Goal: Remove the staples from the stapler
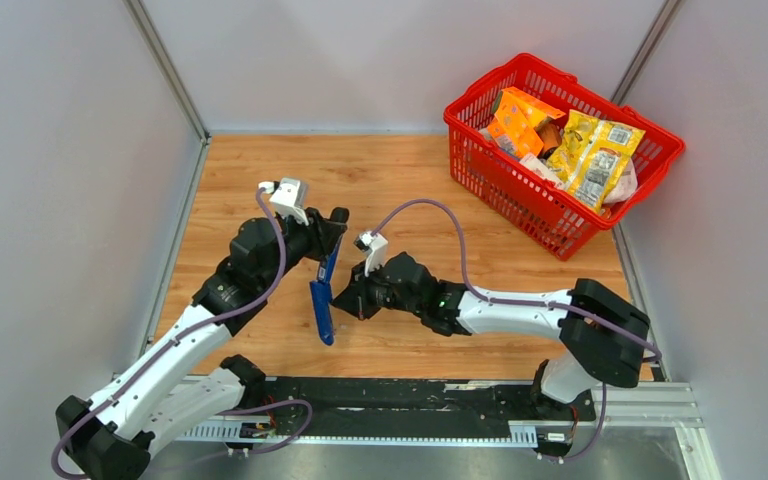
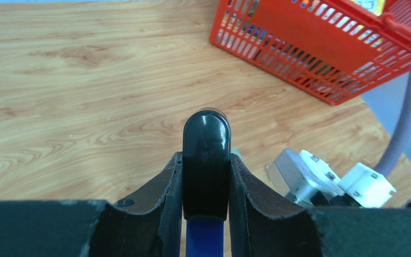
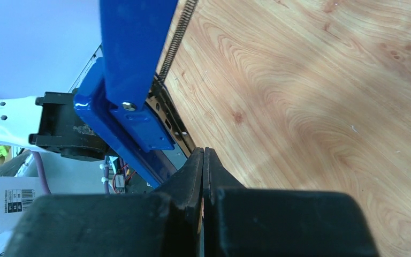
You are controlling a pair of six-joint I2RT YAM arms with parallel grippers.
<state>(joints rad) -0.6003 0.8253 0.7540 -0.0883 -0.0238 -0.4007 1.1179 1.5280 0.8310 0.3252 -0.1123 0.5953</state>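
Note:
The blue stapler (image 1: 324, 292) hangs nearly upright over the wooden table, swung open. My left gripper (image 1: 332, 243) is shut on its black top end (image 2: 206, 134), with a pad pressed against each side (image 2: 167, 184). In the right wrist view the stapler's blue arm (image 3: 134, 53), its spring (image 3: 174, 47) and the open metal channel (image 3: 167, 115) show close up. My right gripper (image 3: 203, 153) sits just right of the stapler's lower part (image 1: 346, 298), jaws pressed together with nothing between them. I cannot make out any staples.
A red basket (image 1: 480, 165) with orange and yellow packets stands at the back right, also seen in the left wrist view (image 2: 321, 59). Grey walls close in the table on three sides. A black rail (image 1: 400, 395) runs along the near edge.

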